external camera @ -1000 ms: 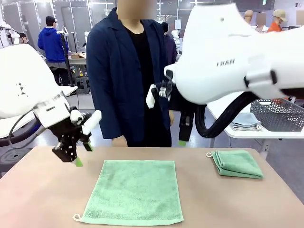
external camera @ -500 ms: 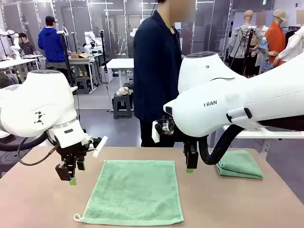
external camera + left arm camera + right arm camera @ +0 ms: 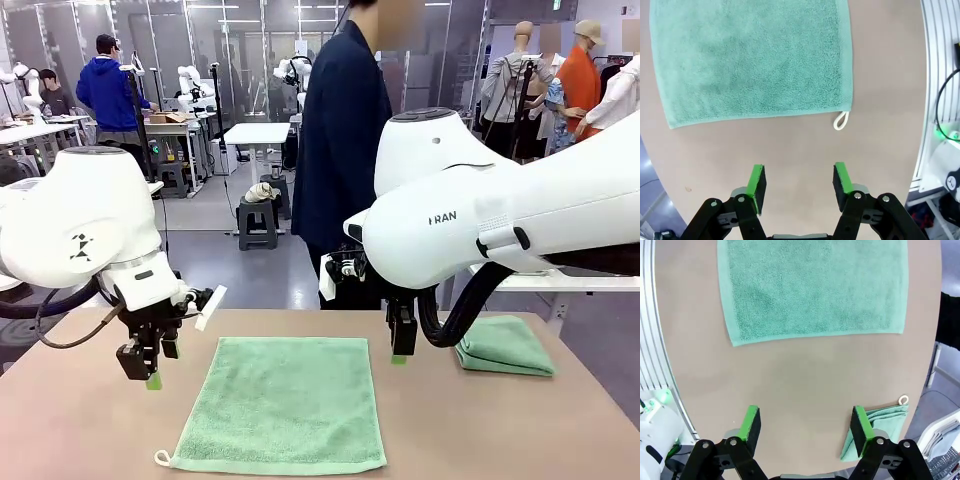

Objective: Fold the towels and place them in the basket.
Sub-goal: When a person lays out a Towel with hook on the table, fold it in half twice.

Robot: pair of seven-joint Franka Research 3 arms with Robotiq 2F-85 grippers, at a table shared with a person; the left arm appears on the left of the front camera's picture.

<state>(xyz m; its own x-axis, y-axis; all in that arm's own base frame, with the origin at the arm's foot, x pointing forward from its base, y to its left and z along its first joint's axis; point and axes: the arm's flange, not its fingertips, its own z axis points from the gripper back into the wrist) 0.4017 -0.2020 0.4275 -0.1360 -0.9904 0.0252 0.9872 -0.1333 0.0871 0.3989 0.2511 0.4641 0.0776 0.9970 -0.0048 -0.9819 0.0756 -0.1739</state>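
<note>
A mint-green towel (image 3: 285,400) lies flat in the middle of the table, its white loop (image 3: 162,458) at the near left corner. A second towel (image 3: 500,345) sits folded at the right. My left gripper (image 3: 150,365) hangs open just left of the flat towel, pointing down. From the left wrist view the gripper (image 3: 798,175) is empty, with the towel's edge (image 3: 755,60) and loop (image 3: 840,120) ahead. My right gripper (image 3: 400,345) stands open between the two towels. In its wrist view the gripper (image 3: 805,420) is empty, with the folded towel (image 3: 880,425) beside one finger. A corner of the dark mesh basket (image 3: 944,461) shows.
A person in a dark jacket (image 3: 345,150) stands at the far side of the table, hands away from it. A white side table (image 3: 560,282) stands behind my right arm, with grey-blue cloths (image 3: 936,436) on it. Bare tabletop (image 3: 500,430) lies around both towels.
Both arms have come down from above the table to either side of the flat towel, then held still. The person has drifted to the right.
</note>
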